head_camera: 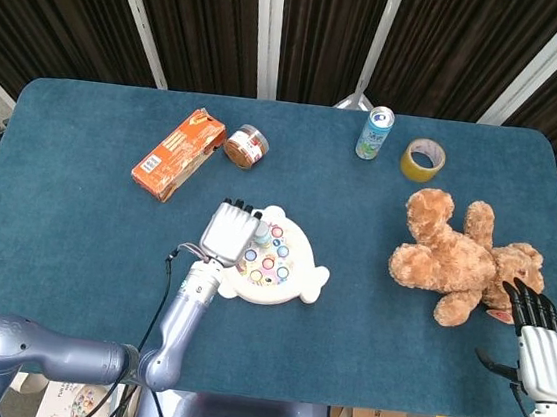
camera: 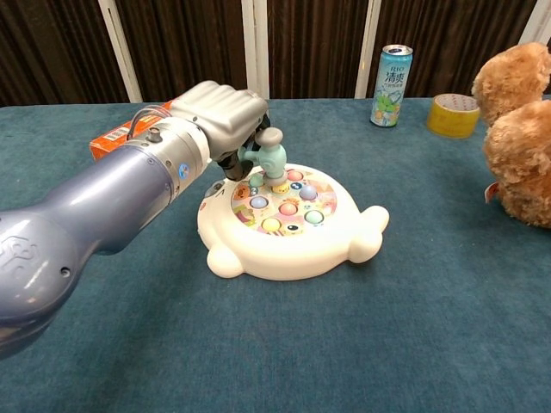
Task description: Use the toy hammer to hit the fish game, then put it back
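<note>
Glossy blue-grey arms, silver robot hand (camera: 219, 107)

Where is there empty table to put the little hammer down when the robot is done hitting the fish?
Bare cloth lies in front of the fish game, toward the table's near edge, and between it and the teddy bear. The far-left corner beyond the orange box is free too. It is crowded near the can and tape roll.

open cloth before fish game (camera: 293, 225) — orange box (head_camera: 176, 153), jar (head_camera: 246, 147) behind; teddy bear (head_camera: 459, 254) right
</note>
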Action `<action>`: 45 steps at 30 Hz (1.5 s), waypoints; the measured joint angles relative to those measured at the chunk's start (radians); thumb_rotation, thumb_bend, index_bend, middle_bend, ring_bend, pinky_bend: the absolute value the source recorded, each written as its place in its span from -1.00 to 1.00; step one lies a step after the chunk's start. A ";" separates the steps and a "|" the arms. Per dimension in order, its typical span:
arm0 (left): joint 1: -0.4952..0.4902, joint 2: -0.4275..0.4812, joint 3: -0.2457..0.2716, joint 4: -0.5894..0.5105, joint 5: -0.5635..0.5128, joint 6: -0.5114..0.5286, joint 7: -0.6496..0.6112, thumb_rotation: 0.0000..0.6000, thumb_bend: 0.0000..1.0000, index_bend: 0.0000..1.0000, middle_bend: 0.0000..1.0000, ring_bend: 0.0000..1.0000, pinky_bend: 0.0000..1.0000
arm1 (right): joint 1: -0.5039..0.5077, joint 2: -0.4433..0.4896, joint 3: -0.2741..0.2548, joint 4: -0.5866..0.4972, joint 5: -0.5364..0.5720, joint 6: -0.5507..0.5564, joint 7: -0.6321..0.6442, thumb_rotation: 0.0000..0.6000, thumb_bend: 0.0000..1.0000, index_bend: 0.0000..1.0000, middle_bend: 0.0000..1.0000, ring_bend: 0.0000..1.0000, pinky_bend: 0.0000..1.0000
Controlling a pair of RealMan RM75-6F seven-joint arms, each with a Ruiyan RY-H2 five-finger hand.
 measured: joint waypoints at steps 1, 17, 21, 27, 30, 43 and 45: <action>0.001 0.005 -0.002 -0.008 0.001 0.003 -0.001 1.00 0.19 0.30 0.01 -0.23 0.02 | 0.000 0.000 0.000 0.000 0.000 0.000 0.000 1.00 -0.64 -1.00 -1.00 -1.00 -1.00; 0.160 0.217 0.095 -0.235 0.068 0.109 -0.083 1.00 0.19 0.29 0.01 -0.23 0.02 | -0.002 -0.003 -0.003 -0.001 0.003 -0.001 -0.022 1.00 -0.64 -1.00 -1.00 -1.00 -1.00; 0.225 0.284 0.152 -0.267 0.096 0.128 -0.138 1.00 0.19 0.29 0.01 -0.23 0.02 | -0.003 -0.006 -0.006 -0.001 -0.002 0.003 -0.034 1.00 -0.64 -1.00 -1.00 -1.00 -1.00; 0.301 0.333 0.224 -0.257 0.124 0.126 -0.227 1.00 0.19 0.28 0.01 -0.23 0.02 | -0.003 -0.010 -0.008 0.000 -0.006 0.003 -0.043 1.00 -0.64 -1.00 -1.00 -1.00 -1.00; 0.323 0.337 0.244 -0.227 0.132 0.113 -0.257 1.00 0.19 0.27 0.01 -0.23 0.02 | -0.001 -0.012 -0.008 0.001 -0.003 -0.001 -0.046 1.00 -0.64 -1.00 -1.00 -1.00 -1.00; 0.372 0.262 0.265 -0.080 0.167 0.055 -0.336 1.00 0.19 0.25 0.01 -0.23 0.02 | 0.000 -0.010 -0.007 -0.002 0.004 -0.007 -0.046 1.00 -0.64 -1.00 -1.00 -1.00 -1.00; 0.376 0.251 0.263 -0.070 0.172 0.049 -0.339 1.00 0.19 0.25 0.00 -0.23 0.02 | 0.000 -0.009 -0.007 -0.002 0.003 -0.007 -0.045 1.00 -0.64 -1.00 -1.00 -1.00 -1.00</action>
